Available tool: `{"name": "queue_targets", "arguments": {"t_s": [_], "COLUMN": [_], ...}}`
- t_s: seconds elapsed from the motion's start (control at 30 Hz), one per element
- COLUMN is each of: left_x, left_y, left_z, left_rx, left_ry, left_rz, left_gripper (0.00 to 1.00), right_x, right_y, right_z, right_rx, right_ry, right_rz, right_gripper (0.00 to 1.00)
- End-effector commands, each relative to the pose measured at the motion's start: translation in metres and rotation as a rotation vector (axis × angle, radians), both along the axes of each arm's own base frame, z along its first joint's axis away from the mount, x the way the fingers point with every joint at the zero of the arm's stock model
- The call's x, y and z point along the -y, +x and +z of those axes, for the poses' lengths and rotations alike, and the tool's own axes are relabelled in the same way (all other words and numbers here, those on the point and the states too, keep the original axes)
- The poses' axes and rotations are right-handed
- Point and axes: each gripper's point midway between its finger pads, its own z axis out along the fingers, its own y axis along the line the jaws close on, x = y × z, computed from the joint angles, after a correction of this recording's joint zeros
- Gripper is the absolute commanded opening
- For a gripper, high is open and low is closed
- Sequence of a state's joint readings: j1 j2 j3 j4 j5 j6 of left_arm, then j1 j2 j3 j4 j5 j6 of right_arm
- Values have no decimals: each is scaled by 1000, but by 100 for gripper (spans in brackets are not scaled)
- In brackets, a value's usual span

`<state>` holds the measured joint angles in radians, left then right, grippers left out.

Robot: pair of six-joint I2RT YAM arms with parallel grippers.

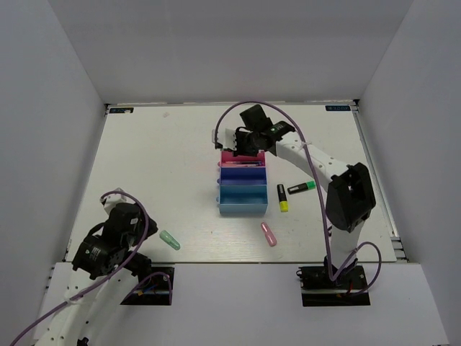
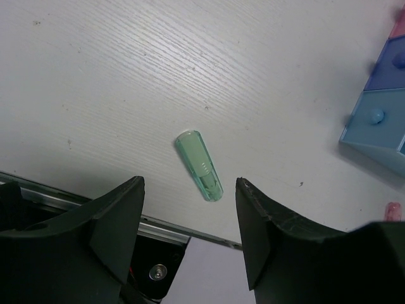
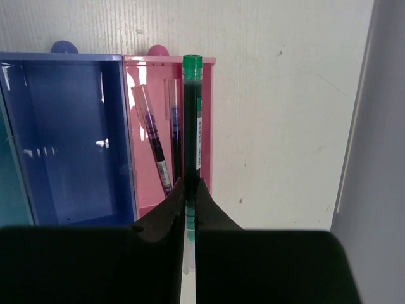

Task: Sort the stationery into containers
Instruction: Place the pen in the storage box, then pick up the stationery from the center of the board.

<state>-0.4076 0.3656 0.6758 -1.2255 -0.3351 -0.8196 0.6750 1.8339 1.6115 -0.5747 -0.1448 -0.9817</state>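
Note:
My right gripper (image 3: 190, 187) is shut on a thin dark pen with a green end (image 3: 192, 120) and holds it over the back part of the magenta-pink tray (image 3: 147, 190); two thin pens (image 3: 159, 142) lie inside that tray. The dark blue tray (image 3: 63, 139) beside it holds nothing I can see. From above, the right gripper (image 1: 252, 137) is over the pink tray (image 1: 232, 157), with the dark blue (image 1: 242, 173) and light blue (image 1: 243, 198) trays nearer. My left gripper (image 2: 190, 209) is open above the mint-green stick (image 2: 199, 164), also at the near left (image 1: 170, 240).
A yellow-capped highlighter (image 1: 282, 198) and a green-capped highlighter (image 1: 302, 188) lie right of the trays. A pink stick (image 1: 269, 234) lies in front of them. The table's near edge rail (image 2: 164, 225) runs just below the mint stick. White walls enclose the table.

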Motion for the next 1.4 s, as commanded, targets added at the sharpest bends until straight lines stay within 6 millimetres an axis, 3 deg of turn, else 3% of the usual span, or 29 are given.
{"name": "queue_targets", "arguments": {"t_s": [0.0,0.13,0.4,0.5,0.53,0.57,0.73,0.83,0.87,0.9,0.93,0.97,1.0,1.03,1.07,1.1,1.17,1.2,1.27,1.3,1.37], "left_x": [3,4,8,9,10,9,9,9,12,12,13,14,15,14,14,15,19,19,22,26,32], "left_y": [2,3,2,2,2,2,-1,-5,-7,-8,-11,-13,-14,-16,-20,-21,-23,-24,-25,-27,-25], "left_z": [-4,-6,-11,-12,-12,-14,-16,-19,-20,-22,-26,-28,-30,-33,-38,-41,-46,-48,-54,-59,-67], "left_rx": [-9,-12,-27,-33,-34,-36,-83,-133,-145,-168,-196,-215,-237,-259,-298,-315,-358,-371,-411,-433,-467], "left_ry": [-2,-7,-22,-27,-30,-26,-20,-8,-19,-14,-11,-17,-12,-4,0,-1,-22,-22,-41,-75,-94], "left_rz": [-10,-10,-18,-18,-21,-20,-14,-14,-20,-23,-31,-30,-29,-26,-21,-17,4,13,57,94,111], "left_gripper": [70,70,70,70,70,71,73,72,69,62,56,51,41,38,38,38,39,42,53,56,62], "right_x": [-14,-14,-10,-8,-6,-7,-5,-5,-5,-5,-6,-6,-8,-6,6,10,11,17,18,19,27], "right_y": [3,12,27,24,24,25,28,24,22,19,19,20,27,29,26,29,10,-4,-30,-38,-59], "right_z": [-8,-29,-49,-53,-54,-53,-45,-34,-33,-18,-9,7,26,33,43,63,67,59,61,59,53], "right_rx": [-6,-22,-29,-64,-73,-69,-62,-63,-77,-68,-102,-82,-41,-40,-109,-98,-233,-304,-423,-469,-532], "right_ry": [-13,-52,-102,-121,-124,-119,-94,-69,-53,-19,45,90,169,208,312,391,467,434,450,460,460], "right_rz": [134,141,114,109,100,95,72,62,50,38,-63,-110,-157,-212,-450,-511,-573,-595,-596,-618,-616], "right_gripper": [0,0,0,20,31,35,44,44,42,39,30,0,0,0,0,0,0,0,14,34,48]}}
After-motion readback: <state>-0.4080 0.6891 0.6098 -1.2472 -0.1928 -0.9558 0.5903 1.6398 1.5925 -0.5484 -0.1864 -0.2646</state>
